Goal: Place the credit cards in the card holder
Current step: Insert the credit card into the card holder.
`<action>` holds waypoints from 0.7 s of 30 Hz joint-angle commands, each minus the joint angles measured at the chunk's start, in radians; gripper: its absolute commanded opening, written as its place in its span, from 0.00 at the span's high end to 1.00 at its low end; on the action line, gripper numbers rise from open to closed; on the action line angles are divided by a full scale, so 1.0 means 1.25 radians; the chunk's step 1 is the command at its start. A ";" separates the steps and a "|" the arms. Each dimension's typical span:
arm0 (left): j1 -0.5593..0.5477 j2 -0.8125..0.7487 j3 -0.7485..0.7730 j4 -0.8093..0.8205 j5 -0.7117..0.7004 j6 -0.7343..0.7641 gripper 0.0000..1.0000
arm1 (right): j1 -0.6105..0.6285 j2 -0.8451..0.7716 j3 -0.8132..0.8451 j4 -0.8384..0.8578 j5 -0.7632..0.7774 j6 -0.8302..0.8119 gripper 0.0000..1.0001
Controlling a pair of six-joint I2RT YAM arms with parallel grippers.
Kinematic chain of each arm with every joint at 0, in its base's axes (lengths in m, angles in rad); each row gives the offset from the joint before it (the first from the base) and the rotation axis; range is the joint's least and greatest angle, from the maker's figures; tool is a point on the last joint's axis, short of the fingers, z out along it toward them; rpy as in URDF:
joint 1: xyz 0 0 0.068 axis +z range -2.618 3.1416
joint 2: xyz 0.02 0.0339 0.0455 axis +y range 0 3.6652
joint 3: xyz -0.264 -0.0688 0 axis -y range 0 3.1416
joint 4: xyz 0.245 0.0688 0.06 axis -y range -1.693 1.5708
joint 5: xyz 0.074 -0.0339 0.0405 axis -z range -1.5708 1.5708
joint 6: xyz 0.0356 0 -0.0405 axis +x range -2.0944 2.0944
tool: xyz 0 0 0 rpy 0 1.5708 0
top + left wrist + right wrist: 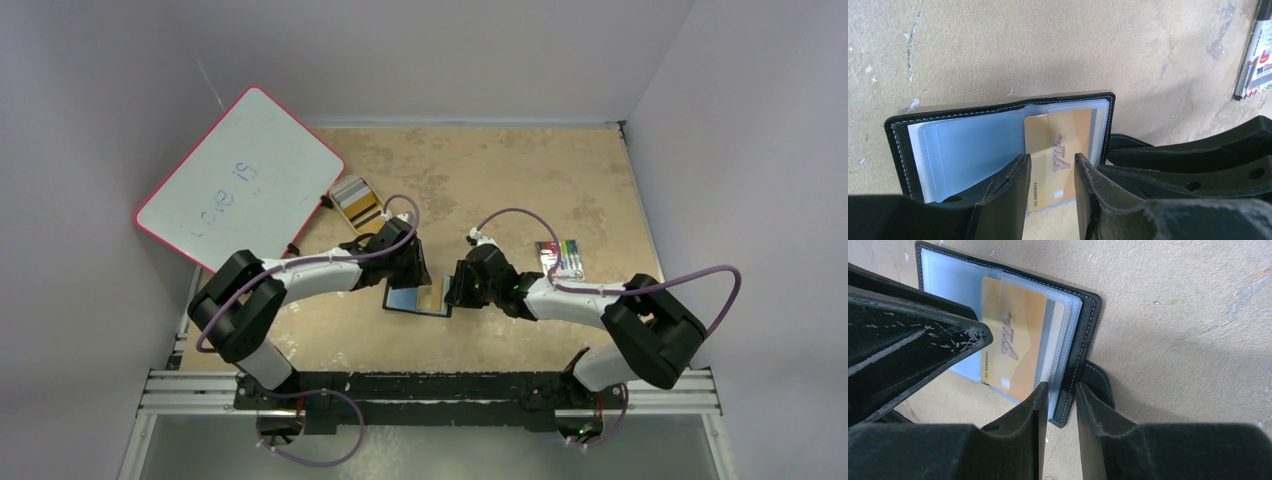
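Observation:
The card holder [403, 298] lies open on the table, its blue lining [963, 145] facing up. A gold credit card [1058, 132] marked VIP sits partly in a right-hand slot, its near end sticking out. My left gripper [1050, 157] hovers over that end, open, the card showing through the gap. My right gripper [1060, 386] is shut on the card holder's right edge [1083, 335], beside the snap tab [1098, 380]. More credit cards [355, 203], gold with dark stripes, lie by the whiteboard.
A white board with a pink rim [240, 180] leans at the back left. A small multicoloured striped pack [562, 258] lies behind the right arm and shows as a marker pack [1254, 50] in the left wrist view. Walls close in on three sides.

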 commanded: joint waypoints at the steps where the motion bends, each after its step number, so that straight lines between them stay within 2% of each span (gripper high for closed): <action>1: -0.003 0.023 -0.013 0.034 0.004 -0.020 0.63 | 0.005 0.002 0.004 0.018 -0.004 -0.011 0.71; 8: -0.003 0.041 -0.016 0.050 0.019 -0.034 0.63 | 0.004 0.012 0.001 0.029 -0.008 -0.009 0.70; 21: -0.011 0.002 -0.065 0.195 0.117 -0.121 0.63 | 0.005 0.026 0.004 0.042 -0.009 -0.007 0.71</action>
